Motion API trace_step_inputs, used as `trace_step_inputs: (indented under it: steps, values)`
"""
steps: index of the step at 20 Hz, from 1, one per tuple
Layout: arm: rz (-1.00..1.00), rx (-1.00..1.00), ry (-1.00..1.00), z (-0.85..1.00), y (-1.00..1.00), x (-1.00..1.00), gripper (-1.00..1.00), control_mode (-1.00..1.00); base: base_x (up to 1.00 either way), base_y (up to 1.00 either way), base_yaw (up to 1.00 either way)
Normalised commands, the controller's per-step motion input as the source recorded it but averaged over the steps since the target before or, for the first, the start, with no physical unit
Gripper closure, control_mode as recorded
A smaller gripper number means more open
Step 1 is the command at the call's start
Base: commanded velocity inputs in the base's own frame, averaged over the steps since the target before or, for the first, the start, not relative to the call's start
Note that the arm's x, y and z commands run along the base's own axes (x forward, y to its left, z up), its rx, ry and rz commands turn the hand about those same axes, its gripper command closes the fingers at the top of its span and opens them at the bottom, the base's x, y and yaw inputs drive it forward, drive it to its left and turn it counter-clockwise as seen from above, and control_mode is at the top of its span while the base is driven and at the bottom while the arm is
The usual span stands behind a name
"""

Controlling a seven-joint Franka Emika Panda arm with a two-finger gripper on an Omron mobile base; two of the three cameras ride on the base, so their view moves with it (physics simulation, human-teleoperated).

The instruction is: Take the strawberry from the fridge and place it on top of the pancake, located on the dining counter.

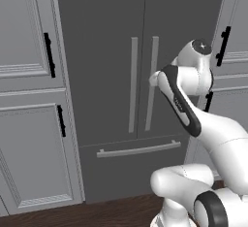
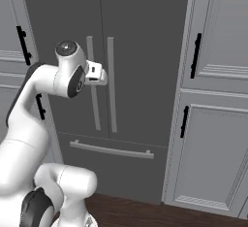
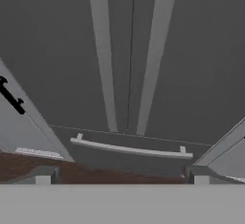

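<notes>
The fridge [image 1: 140, 51] is seen with both dark grey doors shut, their seam running down the middle of the left base view, and its two long vertical bar handles [image 1: 143, 83] are set close together either side of that seam. Below the doors a drawer front is crossed by a horizontal bar handle [image 1: 139, 149]. Light grey panelled cabinets [image 1: 29, 100] with black handles are fitted flush against the fridge on both sides, and a strip of dark wood floor [image 1: 97, 214] is shown along the bottom edge. In the right base view the gripper [image 2: 98, 73] is held at the height of the vertical handles, just in front of the left-hand one; whether it is touched cannot be told. In the hand view the fingertips [image 3: 43, 180] are seen far apart at the lower corners, so the jaws are spread wide, and nothing is held between them. Open room is left between the arm and the door faces in the centre of both base views. The doors being shut, the fridge's interior is hidden.
</notes>
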Motion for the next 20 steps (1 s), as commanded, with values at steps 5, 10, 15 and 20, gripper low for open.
trace_step_inputs:
  steps: [5, 10, 15, 20]
  values:
    - [-0.2, -0.01, -0.01, 0.02, -0.42, 0.73, -1.0, -1.0, 0.0, 0.0, 0.0]
    - [-0.07, 0.0, 0.04, 0.0, -0.01, 0.82, -1.0, -1.0, 0.0, 0.0, 0.0]
    - [-0.01, 0.0, 0.0, -0.1, 0.0, 0.74, -1.0, -1.0, 0.0, 0.0, 0.0]
    - [0.0, 0.0, 0.0, -0.21, 0.0, 0.67, -1.0, -1.0, 0.0, 0.0, 0.0]
